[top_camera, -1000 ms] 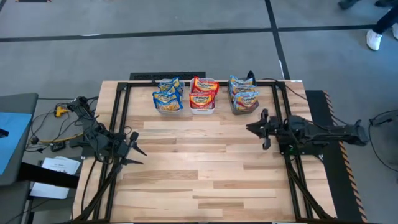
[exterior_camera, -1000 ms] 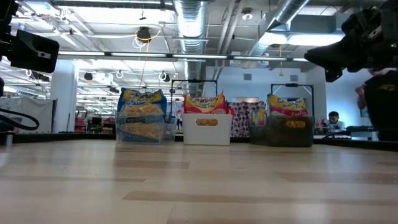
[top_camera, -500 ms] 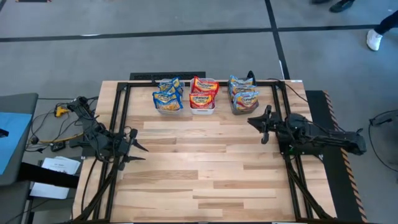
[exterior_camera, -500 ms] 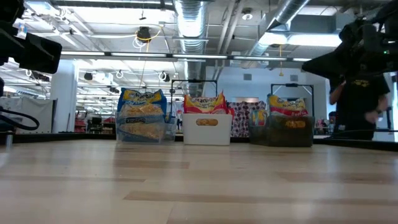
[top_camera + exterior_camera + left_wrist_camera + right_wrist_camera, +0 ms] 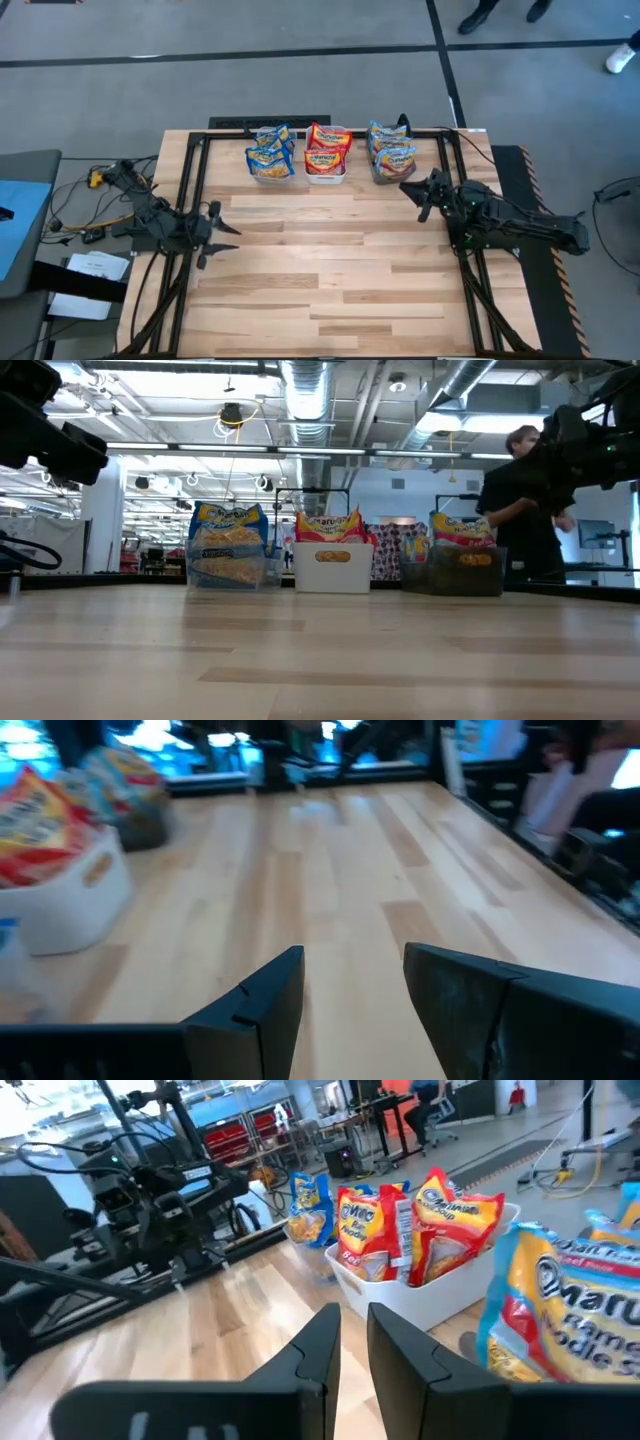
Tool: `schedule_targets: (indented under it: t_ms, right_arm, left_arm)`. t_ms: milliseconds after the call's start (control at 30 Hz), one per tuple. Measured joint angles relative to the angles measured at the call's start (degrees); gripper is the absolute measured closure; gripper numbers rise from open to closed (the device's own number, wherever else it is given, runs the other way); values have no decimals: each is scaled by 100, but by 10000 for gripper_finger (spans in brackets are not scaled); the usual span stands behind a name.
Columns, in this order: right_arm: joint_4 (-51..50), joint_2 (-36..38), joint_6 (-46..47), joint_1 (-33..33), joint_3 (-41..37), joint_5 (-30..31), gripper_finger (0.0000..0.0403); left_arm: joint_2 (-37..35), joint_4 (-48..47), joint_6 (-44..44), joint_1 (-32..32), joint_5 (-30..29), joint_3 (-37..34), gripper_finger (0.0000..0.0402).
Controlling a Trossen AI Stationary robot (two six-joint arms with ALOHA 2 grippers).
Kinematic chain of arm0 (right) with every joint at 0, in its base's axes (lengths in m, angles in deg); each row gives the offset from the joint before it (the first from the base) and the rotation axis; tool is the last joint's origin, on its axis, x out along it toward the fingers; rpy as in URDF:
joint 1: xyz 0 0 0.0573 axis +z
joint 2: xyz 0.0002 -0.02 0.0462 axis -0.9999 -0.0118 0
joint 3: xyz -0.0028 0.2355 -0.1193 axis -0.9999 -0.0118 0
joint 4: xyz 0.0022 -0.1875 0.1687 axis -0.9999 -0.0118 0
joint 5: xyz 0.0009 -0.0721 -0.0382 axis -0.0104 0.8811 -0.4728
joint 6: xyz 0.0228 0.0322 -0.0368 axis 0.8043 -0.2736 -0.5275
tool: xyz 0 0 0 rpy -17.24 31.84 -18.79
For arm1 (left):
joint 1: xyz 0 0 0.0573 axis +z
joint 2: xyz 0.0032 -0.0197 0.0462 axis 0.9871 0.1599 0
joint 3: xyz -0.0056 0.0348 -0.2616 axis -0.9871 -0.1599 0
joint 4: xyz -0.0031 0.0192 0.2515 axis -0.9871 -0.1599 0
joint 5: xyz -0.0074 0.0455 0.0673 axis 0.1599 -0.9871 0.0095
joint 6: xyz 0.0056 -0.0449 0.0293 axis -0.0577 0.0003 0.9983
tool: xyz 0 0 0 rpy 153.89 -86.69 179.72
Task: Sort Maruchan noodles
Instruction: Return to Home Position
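Your right arm had swung its tool toward the far edge over the last second, ending near the dark bin (image 5: 465, 572); the left shifted only slightly. On the worktop (image 5: 320, 290) you had three bins in a row: the clear bin (image 5: 225, 570), the white bin (image 5: 331, 568) and the dark one. Maruchan noodles (image 5: 327, 147) stood upright in them, roughly two or three per bin, though overlap blurred the count; none lay loose. They sat ahead of both arms, the right nearer, the left well apart. Your left tool (image 5: 352, 960) stood apart and empty; your right tool (image 5: 352, 1315) showed a narrow gap, holding nothing.

Maruchan noodles (image 5: 325, 152) — upright packets in three bins, far table edge.
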Motion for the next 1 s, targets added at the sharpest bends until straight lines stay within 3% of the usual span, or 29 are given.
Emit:
schedule_targets:
  t_ms: [200,567,733,1000]
  right_arm:
    - [-16,0,-272,0,-2,35,322]
    - [-43,0,-282,2,-2,46,322]
    - [-52,0,-290,2,-2,50,322]
    - [-53,0,-290,2,-2,50,322]
  left_arm:
    - [0,157,133,383,-514,-17,236]
    - [0,96,165,1075,-496,-8,236]
    - [13,150,-152,1377,-771,-28,236]
    - [13,137,280,1699,-418,-28,236]
